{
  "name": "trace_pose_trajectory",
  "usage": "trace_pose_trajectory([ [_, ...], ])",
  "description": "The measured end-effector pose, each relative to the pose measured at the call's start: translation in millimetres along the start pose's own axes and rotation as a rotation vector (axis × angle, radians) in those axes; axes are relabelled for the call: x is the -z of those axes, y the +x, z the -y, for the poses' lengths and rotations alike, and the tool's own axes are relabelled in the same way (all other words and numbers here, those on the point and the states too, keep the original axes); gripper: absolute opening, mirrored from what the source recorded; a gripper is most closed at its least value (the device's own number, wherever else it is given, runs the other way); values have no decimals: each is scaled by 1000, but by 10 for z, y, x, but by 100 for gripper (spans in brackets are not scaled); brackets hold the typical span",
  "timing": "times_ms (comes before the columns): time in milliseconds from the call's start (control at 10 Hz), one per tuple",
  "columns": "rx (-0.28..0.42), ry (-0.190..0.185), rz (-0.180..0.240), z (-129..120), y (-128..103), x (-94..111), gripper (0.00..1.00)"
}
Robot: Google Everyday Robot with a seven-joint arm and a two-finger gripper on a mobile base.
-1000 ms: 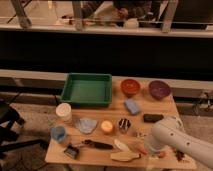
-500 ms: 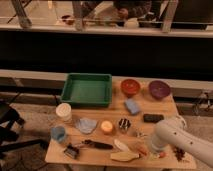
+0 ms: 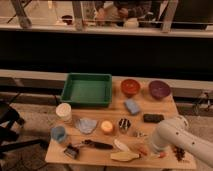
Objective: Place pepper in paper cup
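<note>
The pepper (image 3: 141,148), slim and red-orange, lies on the wooden table (image 3: 115,112) near its front edge, right of centre. The white paper cup (image 3: 63,111) stands upright at the table's left side, far from the pepper. My white arm (image 3: 172,137) reaches in from the lower right. The gripper (image 3: 151,149) is low over the table, right beside the pepper's right end. The arm hides much of the gripper, and I cannot tell whether it touches the pepper.
A green tray (image 3: 86,89), a red bowl (image 3: 130,86) and a purple bowl (image 3: 159,89) stand at the back. A blue sponge (image 3: 132,106), a black block (image 3: 153,118), a dark can (image 3: 124,125), an orange item (image 3: 106,126), a grey cloth (image 3: 86,125) and a blue cup (image 3: 59,133) are mid-table. A pale yellow piece (image 3: 124,156) and grapes (image 3: 179,153) lie in front.
My arm has shifted slightly. The objects on the table have not moved.
</note>
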Motion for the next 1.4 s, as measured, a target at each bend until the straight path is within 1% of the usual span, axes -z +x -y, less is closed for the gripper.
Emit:
trace_pose_trajectory([
  [100, 6, -2, 1, -2, -6, -6, 56],
  [300, 17, -9, 2, -10, -10, -30, 53],
  [400, 22, -14, 1, -16, -8, -41, 48],
  [600, 29, -22, 0, -23, -2, -64, 46],
  [700, 33, -26, -2, -19, -3, -78, 42],
  [900, 41, -30, -3, -24, 3, -92, 22],
  [1000, 43, -30, -2, -22, 2, -91, 15],
  [1100, 45, -30, -2, -25, 5, -90, 5],
  [1200, 46, -26, -3, -23, 8, -80, 3],
  [1400, 37, -8, 2, 1, 14, -10, 2],
])
